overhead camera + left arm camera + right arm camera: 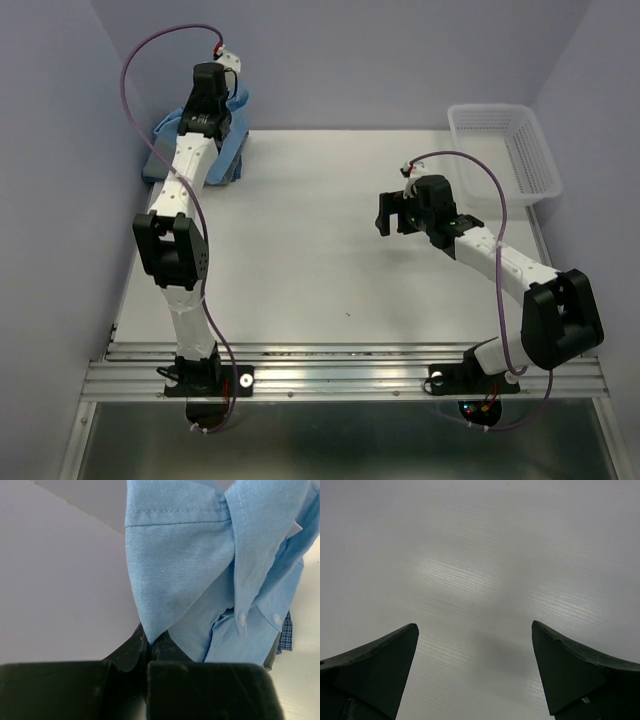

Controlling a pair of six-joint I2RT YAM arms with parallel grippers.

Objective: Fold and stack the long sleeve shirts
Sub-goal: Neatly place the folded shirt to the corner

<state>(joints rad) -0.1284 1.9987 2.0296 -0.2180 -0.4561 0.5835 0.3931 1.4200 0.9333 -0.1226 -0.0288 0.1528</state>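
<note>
The left hand (pixel 149 646) is clamped on the light sky-blue shirt (pixel 185 565). Its two black fingers (pixel 127 652) meet on a pointed fold of the cloth, which rises straight out of the pinch. Above the fold run a stitched seam and the collar (pixel 260 535), and lower down two white buttons (pixel 242 617) sit along an edge. At the right of this wrist view a scrap of dark blue checked cloth (pixel 286 637) shows just behind the shirt; what it belongs to I cannot tell.

From above, the left arm reaches far forward with its hand held high and nearly level over the heap of blue cloth (pixel 160 150). The heap lies in the far left corner of the bench (pixel 320 260), close against the lilac wall (pixel 60 150). There the wrist hides the pinch, and the two shirts cannot be told apart within the heap.

The right hand (pixel 474 625) stands wide apart with nothing between its fingers; its own camera shows only pale ribbed bench surface below. The top view places it hovering over the right-centre of the bench, forearm low and elbow folded back toward its base, well apart from the heap. A white mesh basket (pixel 500 150) sits in the far right corner, beyond that hand.
</note>
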